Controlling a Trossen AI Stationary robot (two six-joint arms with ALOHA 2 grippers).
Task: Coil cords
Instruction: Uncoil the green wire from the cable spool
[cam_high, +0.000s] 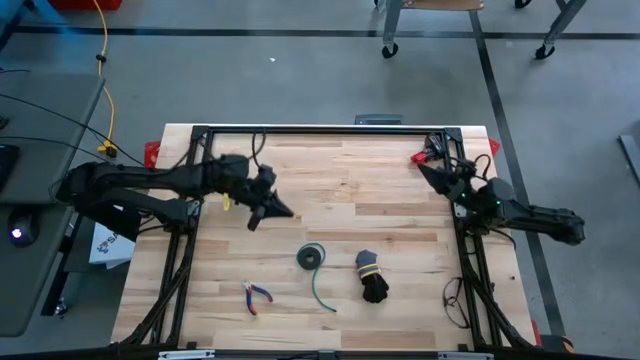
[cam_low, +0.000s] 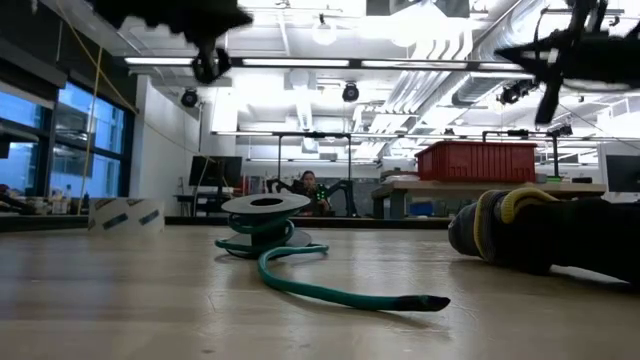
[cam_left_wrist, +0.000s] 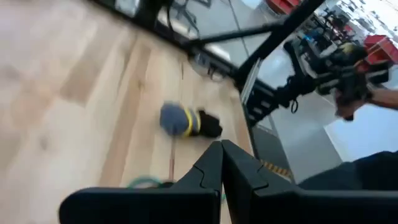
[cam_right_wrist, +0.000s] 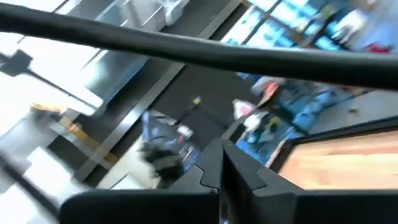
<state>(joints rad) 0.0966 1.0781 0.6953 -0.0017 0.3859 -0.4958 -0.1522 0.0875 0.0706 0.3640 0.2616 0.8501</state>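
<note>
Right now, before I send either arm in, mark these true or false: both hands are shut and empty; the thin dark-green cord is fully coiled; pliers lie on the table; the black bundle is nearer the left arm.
1. Both hands are shut and empty. True: the left hand and right hand hold nothing.
2. The thin dark-green cord is fully coiled. False: a loose tail trails from the coil.
3. Red-handled pliers lie on the wooden table. True.
4. The black cord bundle with a yellow tie is nearer the left arm. False: it lies right of the green cord.
</note>
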